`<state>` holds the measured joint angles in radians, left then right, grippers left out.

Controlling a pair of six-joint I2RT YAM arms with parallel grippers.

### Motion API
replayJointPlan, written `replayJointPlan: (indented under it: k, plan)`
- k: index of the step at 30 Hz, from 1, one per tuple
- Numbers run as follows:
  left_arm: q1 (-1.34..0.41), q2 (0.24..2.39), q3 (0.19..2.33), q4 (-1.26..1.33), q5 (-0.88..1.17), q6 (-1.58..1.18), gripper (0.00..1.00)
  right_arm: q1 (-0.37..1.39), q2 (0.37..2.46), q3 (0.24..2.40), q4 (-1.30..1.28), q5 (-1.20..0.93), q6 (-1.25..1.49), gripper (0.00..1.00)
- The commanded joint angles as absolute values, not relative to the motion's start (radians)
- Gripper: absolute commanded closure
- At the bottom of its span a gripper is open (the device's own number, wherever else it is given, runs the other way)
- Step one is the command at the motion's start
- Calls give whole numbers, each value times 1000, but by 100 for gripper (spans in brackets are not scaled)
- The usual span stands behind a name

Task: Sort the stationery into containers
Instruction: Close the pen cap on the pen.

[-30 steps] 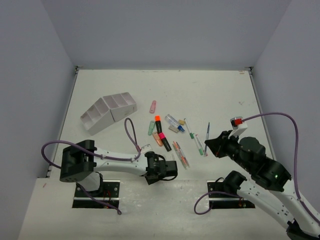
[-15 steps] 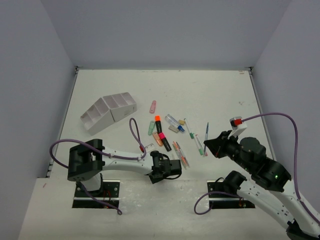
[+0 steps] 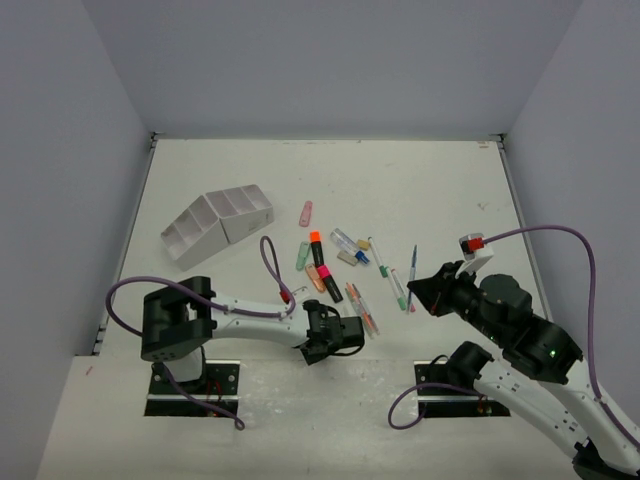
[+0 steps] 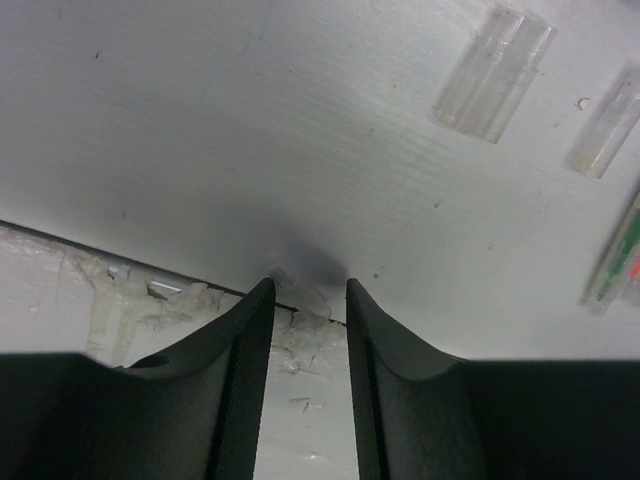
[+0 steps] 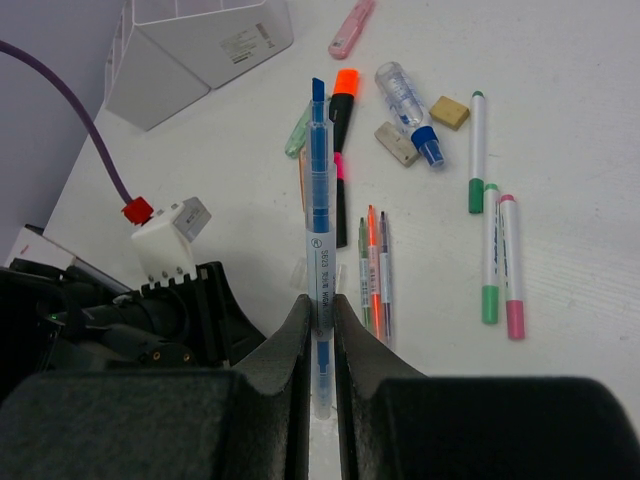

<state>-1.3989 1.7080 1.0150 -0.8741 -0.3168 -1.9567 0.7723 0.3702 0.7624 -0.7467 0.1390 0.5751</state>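
We see the right arm (image 3: 505, 325) with its jaws clamped on a blue pen (image 5: 319, 230). The pen sits crosswise in the jaws and is held above the worktop (image 3: 430, 180), over the right side of the scattered stationery. The left arm (image 3: 250, 320) reaches low along the near edge of the worktop. Its jaws stand apart with a narrow gap and nothing between them, their tips just over the surface and near the closest of the thin pens (image 3: 362, 312). In the left wrist view we make out two clear pieces (image 4: 493, 73) lying on the surface beyond the tips.

The other stationery lies loose in the middle of the worktop. An orange-tipped marker (image 5: 345, 95) and a pink-banded marker (image 3: 327, 282) lie roughly end to end, with a pale green piece (image 3: 301, 257) just to their left and a pink piece (image 3: 306, 213) farther back. To the right we see a clear tube with a blue cap (image 5: 408, 110), two beige pieces (image 5: 449, 112) beside it, and three white pens with green or pink caps (image 5: 490, 250). The white containers (image 3: 218, 226) sit at the far left, well apart from both arms. We cannot tell what their compartments hold.
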Motion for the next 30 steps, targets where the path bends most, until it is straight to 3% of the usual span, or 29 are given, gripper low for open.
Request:
replayJointPlan:
  k: [1, 16, 17, 18, 20, 24, 27, 30]
  plan:
    - [-1382, 1719, 1005, -844, -335, -2149, 66, 775, 375, 758, -718, 133, 558, 100]
    - [-1345, 1741, 928, -780, -287, -2079, 84, 774, 383, 761, -723, 141, 561, 100]
    - [-1343, 1744, 918, -773, -281, -2073, 89, 773, 383, 761, -723, 141, 561, 100]
    - [-1342, 1743, 912, -770, -279, -2063, 100, 775, 383, 761, -723, 143, 561, 100]
    - [-1339, 1731, 907, -778, -306, -2040, 100, 775, 383, 761, -723, 146, 561, 100]
    - [-1339, 1620, 935, -835, -439, -1929, 100, 775, 382, 761, -718, 143, 557, 100]
    - [-1340, 1464, 1004, -905, -674, -1799, 100, 775, 371, 756, -690, 64, 536, 100]
    - [-1327, 1295, 1018, -724, -884, -1449, 100, 775, 354, 715, -612, -73, 523, 100]
